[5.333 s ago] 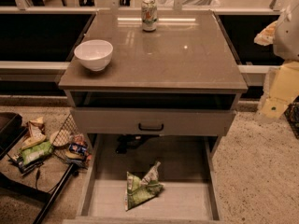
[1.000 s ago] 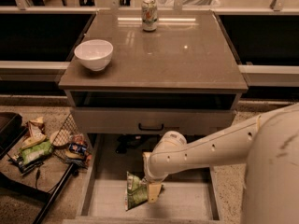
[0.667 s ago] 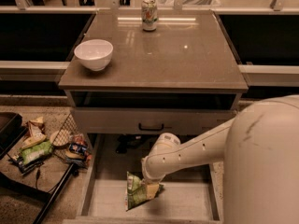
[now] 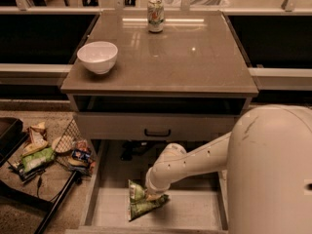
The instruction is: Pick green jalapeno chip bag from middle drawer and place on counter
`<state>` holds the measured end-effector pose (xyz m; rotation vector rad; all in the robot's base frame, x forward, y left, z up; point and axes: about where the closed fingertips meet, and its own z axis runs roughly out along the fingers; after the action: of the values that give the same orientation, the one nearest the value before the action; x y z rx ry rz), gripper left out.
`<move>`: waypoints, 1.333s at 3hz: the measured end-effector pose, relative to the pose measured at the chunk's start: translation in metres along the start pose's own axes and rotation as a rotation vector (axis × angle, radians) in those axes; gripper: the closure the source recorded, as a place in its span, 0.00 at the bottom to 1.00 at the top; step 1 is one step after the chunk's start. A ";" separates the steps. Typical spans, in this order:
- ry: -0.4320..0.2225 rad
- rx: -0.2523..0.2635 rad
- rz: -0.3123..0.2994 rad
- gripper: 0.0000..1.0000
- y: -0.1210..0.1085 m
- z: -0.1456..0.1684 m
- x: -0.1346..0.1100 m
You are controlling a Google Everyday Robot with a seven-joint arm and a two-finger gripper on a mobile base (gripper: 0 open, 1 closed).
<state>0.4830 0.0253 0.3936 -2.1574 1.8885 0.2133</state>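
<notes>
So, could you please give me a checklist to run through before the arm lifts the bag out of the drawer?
1. The gripper is down on the bag, inside the drawer: ok.
2. Bag firmly held: cannot tell.
3. Drawer pulled open: ok.
4. The counter has room beside the bowl and the can: ok.
5. Arm's clearance from the drawer front above: cannot tell.
</notes>
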 end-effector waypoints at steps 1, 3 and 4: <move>-0.035 0.007 0.045 0.88 -0.019 -0.041 0.004; -0.098 0.078 0.147 1.00 -0.106 -0.243 0.064; -0.111 0.084 0.151 1.00 -0.116 -0.282 0.073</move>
<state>0.5896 -0.1136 0.6536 -1.9099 1.9612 0.2723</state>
